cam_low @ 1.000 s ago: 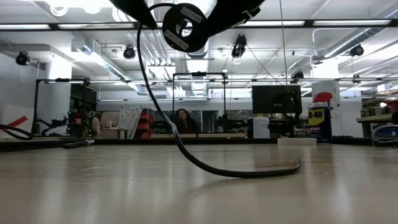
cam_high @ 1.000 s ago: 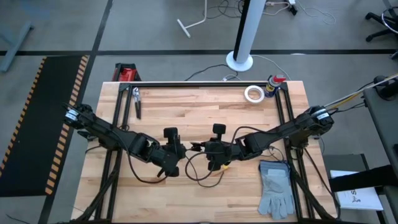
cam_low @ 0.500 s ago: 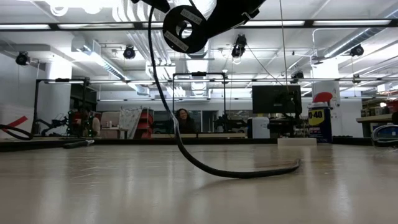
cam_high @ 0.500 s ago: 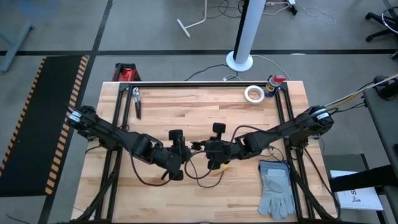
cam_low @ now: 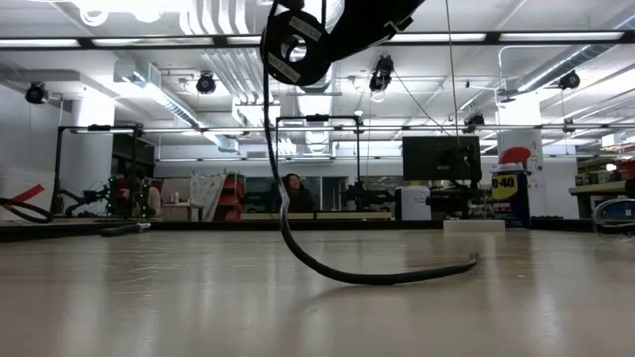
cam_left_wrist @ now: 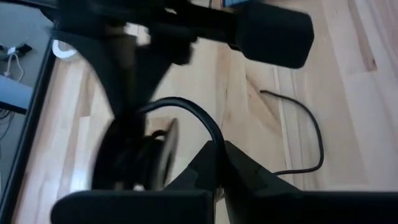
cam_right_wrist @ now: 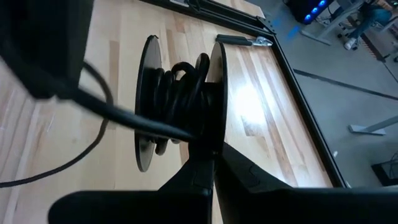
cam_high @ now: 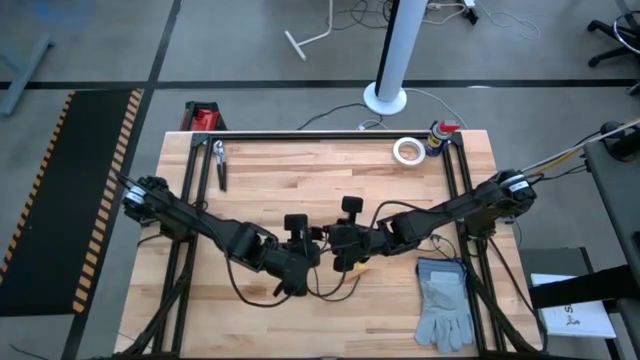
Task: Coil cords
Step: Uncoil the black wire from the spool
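Observation:
A black spool (cam_right_wrist: 180,106) with two flat discs carries several turns of the thin black cord (cam_right_wrist: 180,93). It hangs above the table's middle, with my right gripper (cam_high: 338,250) shut on it. My left gripper (cam_high: 303,262) stands just left of the spool and is shut on the cord (cam_left_wrist: 199,115). From there the cord drops (cam_low: 273,159) to the table, where its free length lies in a slack curve (cam_low: 397,276). My left gripper pinches the cord (cam_left_wrist: 216,135) between its two fingers, a short way from the spool, reaching in from the table's left. Above the fingers the cord arches over to the spool; below them it hangs slack onto the table. My right gripper pinches the rim of one spool disc (cam_right_wrist: 214,138) between its two fingers, reaching in from the table's right. The spool is lifted clear of the table with its discs on edge.
A grey glove (cam_high: 445,300) lies near the front right corner. At the far right stand a white tape roll (cam_high: 407,150) and a spray can (cam_high: 440,135). Pliers (cam_high: 219,160) lie at the far left. Bare wood lies around the arms.
My left gripper has gone toward the table's right edge, closing on the spool, with the cord still held. The hanging stretch of cord has swung the same way and now drops steeper. Its free end on the table has stayed put.

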Robot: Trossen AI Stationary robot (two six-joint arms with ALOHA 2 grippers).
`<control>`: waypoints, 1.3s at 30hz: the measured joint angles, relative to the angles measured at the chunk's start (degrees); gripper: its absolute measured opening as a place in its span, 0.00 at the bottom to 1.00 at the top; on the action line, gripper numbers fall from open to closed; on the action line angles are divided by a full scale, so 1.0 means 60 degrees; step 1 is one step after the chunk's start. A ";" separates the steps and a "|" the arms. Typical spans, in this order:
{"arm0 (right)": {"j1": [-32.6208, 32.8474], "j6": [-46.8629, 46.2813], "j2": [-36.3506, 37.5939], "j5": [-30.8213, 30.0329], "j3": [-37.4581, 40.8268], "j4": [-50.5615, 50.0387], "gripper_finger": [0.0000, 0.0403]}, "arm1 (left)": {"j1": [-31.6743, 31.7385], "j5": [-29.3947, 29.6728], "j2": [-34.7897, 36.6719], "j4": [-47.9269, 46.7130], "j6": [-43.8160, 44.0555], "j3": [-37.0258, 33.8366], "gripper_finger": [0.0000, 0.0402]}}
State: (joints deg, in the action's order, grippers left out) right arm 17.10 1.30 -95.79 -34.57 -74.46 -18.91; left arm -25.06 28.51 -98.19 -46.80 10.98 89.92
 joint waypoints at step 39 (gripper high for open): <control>0.0135 -0.0224 -0.0004 0.0017 0.0073 -0.0554 0.00 | -0.1607 -0.0933 0.0070 -0.0306 0.2519 0.0016 0.47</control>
State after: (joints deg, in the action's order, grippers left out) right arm 17.91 -0.04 -95.81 -34.47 -74.02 -22.23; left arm -34.70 22.92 -97.77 -48.64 26.10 90.01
